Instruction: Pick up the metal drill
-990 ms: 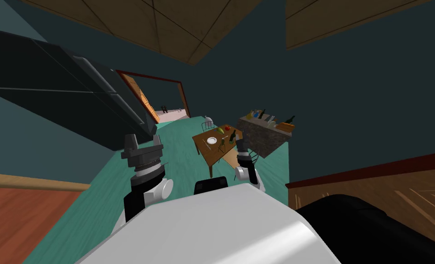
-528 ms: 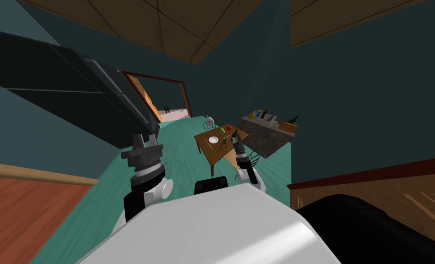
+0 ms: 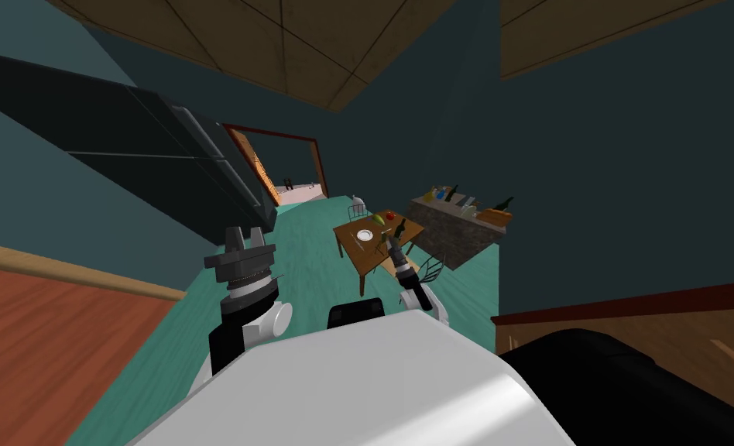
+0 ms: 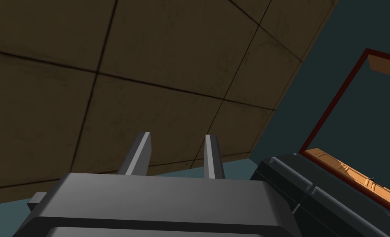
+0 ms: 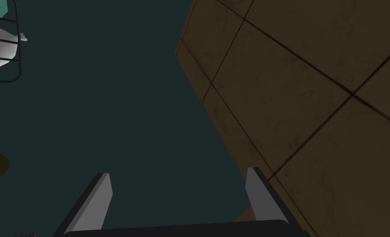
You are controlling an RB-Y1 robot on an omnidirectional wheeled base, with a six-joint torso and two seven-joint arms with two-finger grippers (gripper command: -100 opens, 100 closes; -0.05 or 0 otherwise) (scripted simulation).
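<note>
Head view: I'm standing on a teal floor [image 3: 311,255] with a wooden bench [image 3: 356,252] at centre frame, just right of the middle. On it sit a white plate [image 3: 365,235], a green fruit [image 3: 379,221], something red [image 3: 389,215] and a dark bottle [image 3: 399,228]. The rest of the small items there are too tiny to read, so I cannot tell which one is the drill or just where it lies. A wire chair [image 3: 357,208] stands at the bench's far end. Right of centre is a second, stone-faced bench [image 3: 451,232] carrying bottles. A red-framed doorway [image 3: 272,133] opens in the upper middle.

Right arm is stretched forward over the near edge of the wooden bench. Right claw [image 5: 177,172]: fingers spread wide, nothing between them, not touching anything.

Left arm is raised at lower left of centre, well apart from the bench, pointing upward. Left claw [image 4: 177,135]: fingers drawn in close with a narrow gap between them, gripping nothing.
</note>
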